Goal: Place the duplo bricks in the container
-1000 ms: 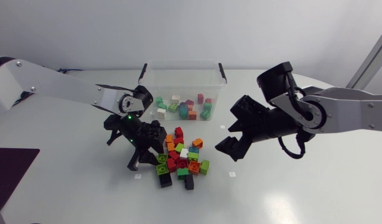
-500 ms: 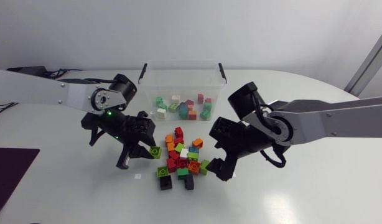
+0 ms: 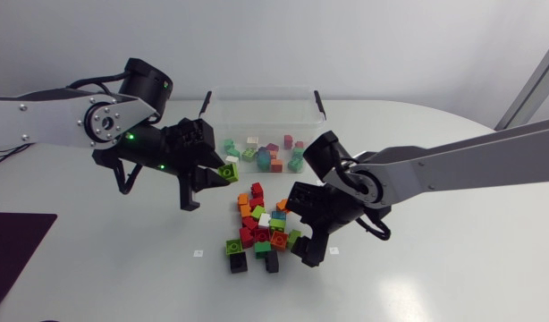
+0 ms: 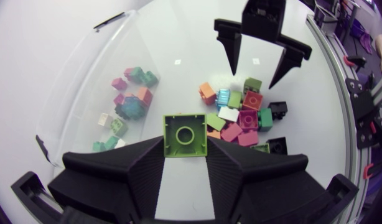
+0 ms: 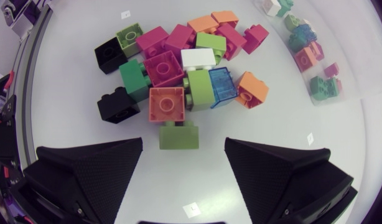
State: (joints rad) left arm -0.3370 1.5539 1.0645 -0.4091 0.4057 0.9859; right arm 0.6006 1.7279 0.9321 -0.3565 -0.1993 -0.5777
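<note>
Left end effector (image 4: 185, 142): clamped on a lime green brick (image 4: 185, 127), which I hold raised near the front of the container (image 3: 257, 91), where about a dozen bricks already lie. Right end effector (image 5: 184, 144): spread open above the pile (image 3: 261, 228) on the surface (image 3: 418, 268). Roughly twenty bricks are left there, so I judge the task under half done.

I count one clear plastic container (image 3: 321, 105), one lime-green duplo brick (image 4: 185, 132) in my left gripper (image 4: 185, 142), about eighteen loose duplo bricks (image 5: 164, 67) piled on the bench (image 3: 435, 259), and roughly ten more bricks (image 3: 261, 154) inside the container, too jumbled to count exactly.
</note>
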